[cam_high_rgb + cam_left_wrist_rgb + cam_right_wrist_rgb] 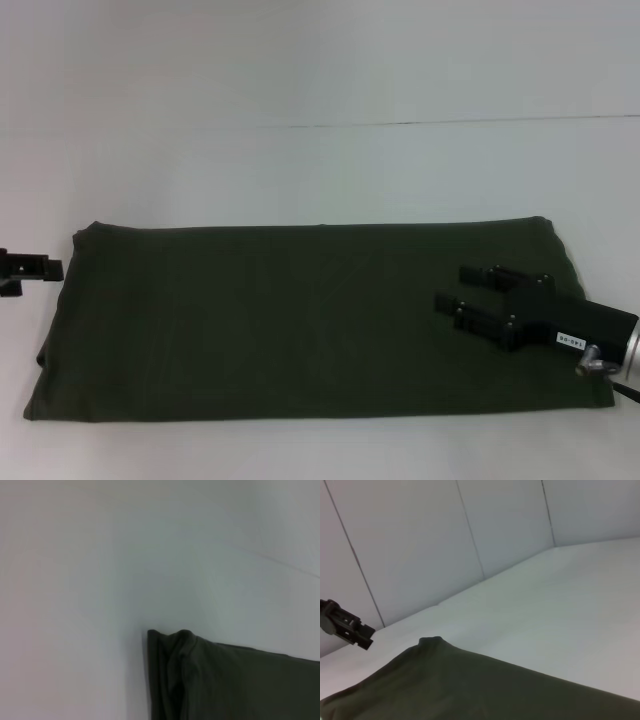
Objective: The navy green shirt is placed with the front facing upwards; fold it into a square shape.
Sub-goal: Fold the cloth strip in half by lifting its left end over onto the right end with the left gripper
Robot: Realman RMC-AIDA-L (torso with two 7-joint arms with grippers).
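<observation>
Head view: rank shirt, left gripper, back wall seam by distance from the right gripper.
1. Shirt, directly beneath the right gripper.
2. Back wall seam, behind the shirt.
3. Left gripper, at the shirt's opposite end.

Black right gripper [462, 288] with two long fingers [485, 273], white label, silver wrist; left gripper [40, 267] black

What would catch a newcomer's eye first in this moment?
The navy green shirt, lying as a long rectangle across the white table. The right gripper hovers over its right end with jaws open. The left gripper sits just off the shirt's left edge.
</observation>
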